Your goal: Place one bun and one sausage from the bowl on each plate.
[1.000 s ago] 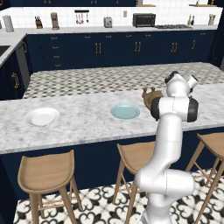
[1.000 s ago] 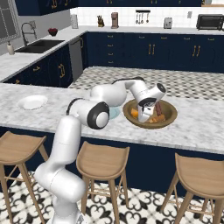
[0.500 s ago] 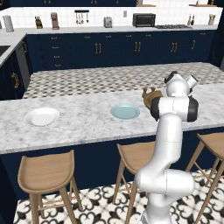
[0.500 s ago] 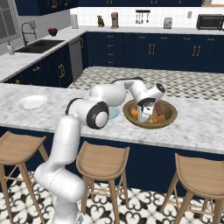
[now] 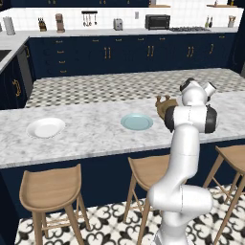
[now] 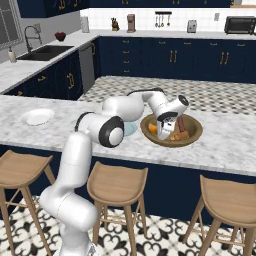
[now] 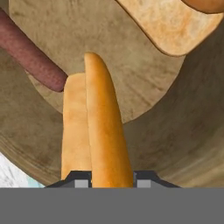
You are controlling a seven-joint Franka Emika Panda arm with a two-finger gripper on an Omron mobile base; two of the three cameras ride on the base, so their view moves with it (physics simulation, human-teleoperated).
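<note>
You're at the pick step for the first bun: your gripper is down inside the wooden bowl, and in the hand view the hot dog bun runs lengthwise right up between the two finger tips, jaws narrowed against its sides, so it reads as gripped, though the actual contact is at the very bottom of the view and hard to confirm. The bun looks to be resting on the bowl floor, not lifted. A dark red sausage lies just beside the bun's far end, near or touching it, and a second bun sits further across the bowl. The bowl is on the island counter toward its right end, nearer the back edge. The teal plate sits just beside the bowl, mid-counter; the white plate is well apart near the left end. Both plates look bare, so nothing is delivered yet. Next you need a straight lift clear of the bowl rim without dragging the sausage, then carry to the teal plate, likely the nearest target. Watch for slipping, since you seem to be holding the bun near one end.
</note>
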